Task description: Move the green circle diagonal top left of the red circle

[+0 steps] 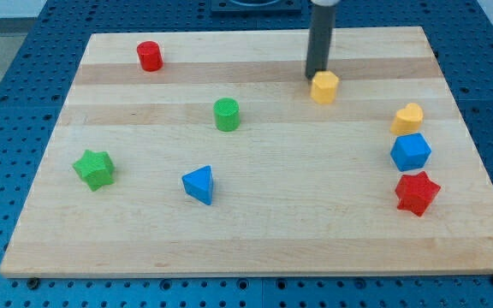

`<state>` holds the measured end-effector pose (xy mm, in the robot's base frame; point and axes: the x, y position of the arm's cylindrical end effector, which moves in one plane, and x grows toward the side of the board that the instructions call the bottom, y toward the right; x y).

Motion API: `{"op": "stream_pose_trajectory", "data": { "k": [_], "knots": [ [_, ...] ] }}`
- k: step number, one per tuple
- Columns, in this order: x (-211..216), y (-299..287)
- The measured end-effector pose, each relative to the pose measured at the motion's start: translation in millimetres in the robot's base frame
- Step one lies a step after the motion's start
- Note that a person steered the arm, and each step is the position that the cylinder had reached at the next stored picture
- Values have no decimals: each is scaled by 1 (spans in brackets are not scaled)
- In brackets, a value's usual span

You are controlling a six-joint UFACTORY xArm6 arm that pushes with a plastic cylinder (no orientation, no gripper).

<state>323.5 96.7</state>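
Camera view progress: nothing done; green circle (226,114) sits at four o'clock from red circle (150,56).
Tip (316,78): touching yellow block (324,87) at its eleven o'clock, far from green circle.
Fingers: none fitted; state cannot be told.

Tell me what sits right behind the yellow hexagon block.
My tip stands just behind the yellow hexagon, at its upper left edge. Whether they touch is unclear; the block hides the board there.
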Motion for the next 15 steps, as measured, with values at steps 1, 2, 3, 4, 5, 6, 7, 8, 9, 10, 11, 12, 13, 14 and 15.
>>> {"op": "stream_pose_trajectory", "data": {
  "k": [1, 2, 3, 4, 5, 6, 7, 8, 9, 10, 11, 12, 13, 14, 15],
  "knots": [
    [6, -11],
    [32, -31],
    [52, -50],
    [54, 13],
    [44, 43],
    [34, 33],
    [37, 51],
    [45, 84],
    [45, 62],
    [56, -9],
    [134, -51],
    [127, -145],
    [86, -147],
    [63, -102],
    [23, -110]
  ]
}}
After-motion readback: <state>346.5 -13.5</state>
